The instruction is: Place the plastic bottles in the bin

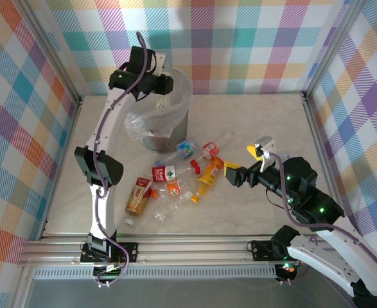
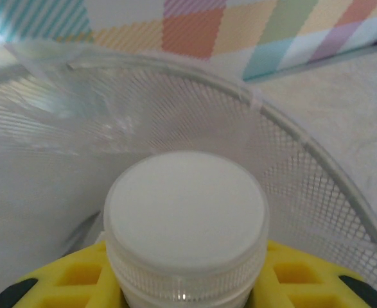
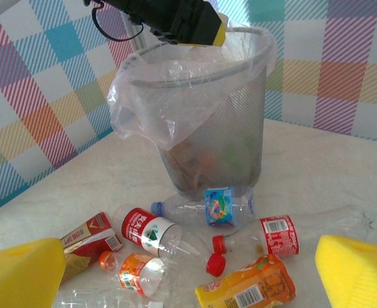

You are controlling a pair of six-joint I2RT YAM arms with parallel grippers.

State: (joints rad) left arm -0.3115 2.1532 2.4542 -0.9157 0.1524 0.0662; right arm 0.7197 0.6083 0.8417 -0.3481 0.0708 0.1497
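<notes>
My left gripper (image 1: 164,83) hangs over the bin (image 1: 173,126), a grey mesh wastebasket with a crinkly clear liner. It is shut on a white-capped bottle (image 2: 187,218), whose cap sits between the yellow pads (image 2: 66,282) above the bin's mesh wall (image 2: 304,173). Several bottles lie on the table in front of the bin: a clear one with a blue label (image 3: 204,206), a red-labelled one (image 3: 151,232), an orange one (image 3: 249,292) and a brown one (image 3: 88,240). My right gripper (image 1: 243,163) stands open just right of the pile, with nothing between its pads (image 3: 358,273).
The plaid back wall and side walls close in the marble table (image 1: 265,122). The liner's loose flap (image 1: 137,125) hangs over the bin's left side. Red caps sit on two of the bottles. Bare tabletop stretches to the right and far right.
</notes>
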